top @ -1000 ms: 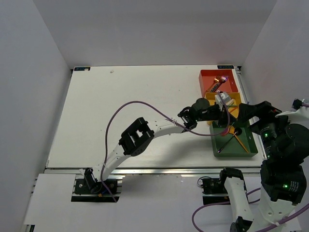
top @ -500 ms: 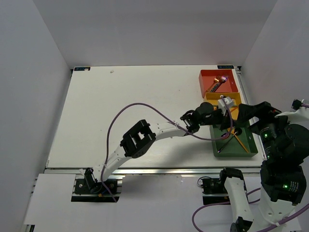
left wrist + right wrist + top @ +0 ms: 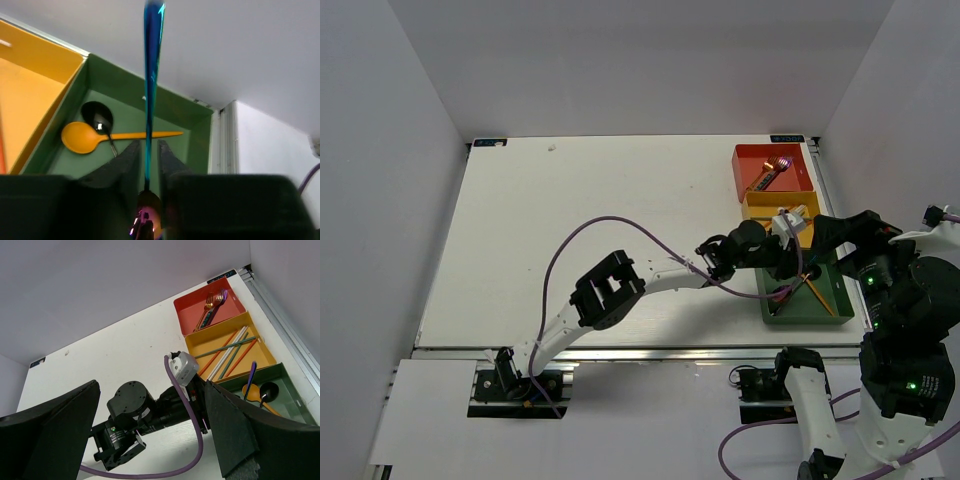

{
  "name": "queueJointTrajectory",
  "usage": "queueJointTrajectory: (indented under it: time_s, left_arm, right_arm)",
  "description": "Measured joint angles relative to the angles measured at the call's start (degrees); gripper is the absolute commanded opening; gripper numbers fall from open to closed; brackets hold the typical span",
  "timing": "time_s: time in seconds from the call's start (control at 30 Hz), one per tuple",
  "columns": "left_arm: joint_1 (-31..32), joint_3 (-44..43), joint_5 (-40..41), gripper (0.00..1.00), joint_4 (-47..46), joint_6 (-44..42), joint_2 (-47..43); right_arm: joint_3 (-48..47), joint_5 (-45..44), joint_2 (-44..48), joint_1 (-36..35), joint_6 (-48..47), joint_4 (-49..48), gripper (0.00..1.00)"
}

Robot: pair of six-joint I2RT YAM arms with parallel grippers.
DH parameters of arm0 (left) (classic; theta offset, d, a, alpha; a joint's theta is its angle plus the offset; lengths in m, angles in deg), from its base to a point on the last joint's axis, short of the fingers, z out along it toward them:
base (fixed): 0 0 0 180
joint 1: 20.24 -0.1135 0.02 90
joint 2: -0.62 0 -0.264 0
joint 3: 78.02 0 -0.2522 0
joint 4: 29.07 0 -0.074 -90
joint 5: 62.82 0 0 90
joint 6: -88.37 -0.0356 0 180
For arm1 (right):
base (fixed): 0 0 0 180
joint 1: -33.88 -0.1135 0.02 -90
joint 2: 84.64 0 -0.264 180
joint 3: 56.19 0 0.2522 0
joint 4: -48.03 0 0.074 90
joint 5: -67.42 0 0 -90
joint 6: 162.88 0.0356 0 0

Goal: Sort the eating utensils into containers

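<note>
My left gripper (image 3: 798, 270) hangs over the dark green tray (image 3: 832, 302), starting to open around an iridescent purple-blue spoon (image 3: 150, 75). The handle points away from the fingers (image 3: 125, 162), and the bowl sits between them. In the left wrist view (image 3: 148, 143) an orange spoon (image 3: 80, 137) and a black spoon (image 3: 97, 116) lie in the green tray (image 3: 125, 82) below. The right wrist view shows the purple-blue spoon (image 3: 250, 375) above that tray (image 3: 295, 396). My right gripper (image 3: 152, 386) is open and empty, high at the right (image 3: 837, 235).
The yellow tray (image 3: 200, 347) holds several chopsticks (image 3: 230, 352) and sits beside the green one. The red-orange tray (image 3: 192, 315) behind it holds forks (image 3: 212, 307). The side wall and a metal rail (image 3: 280, 315) run close along the trays' right side.
My left gripper has moved down and slightly nearer with the spoon, from over the yellow tray to over the green tray. The right arm has not moved.
</note>
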Motion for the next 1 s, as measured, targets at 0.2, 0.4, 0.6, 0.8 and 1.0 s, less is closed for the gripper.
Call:
queueJointTrajectory:
  time_s: [0.2, 0.4, 0.6, 0.8, 1.0]
  left_arm:
    - [0.0, 3.0, 2.3, 0.82, 0.9, -0.8, -1.4]
    - [-0.1, 4.1, 6.4, 0.84, 1.7, -1.7, -5.6]
    - [-2.5, 6.5, 19.5, 0.98, 7.1, -1.0, -15.8]
    - [-14.8, 18.0, 35.9, 0.98, 21.8, 2.6, -36.0]
    - [-33.6, 34.5, 53.0, 0.98, 38.4, 5.6, -62.1]
  right_arm:
    - [-0.1, -0.2, 0.0, -0.3, -0.4, 0.0, 0.89]
    - [-2.3, -1.0, -1.5, -0.5, -0.7, 0.1, 0.89]
    - [-3.5, -1.6, -4.2, -1.1, -2.1, -0.6, 0.89]
    - [4.0, 4.1, -6.5, -1.3, -5.4, -5.2, 0.89]
    - [8.8, 0.5, -14.8, -7.0, -9.8, -6.3, 0.89]
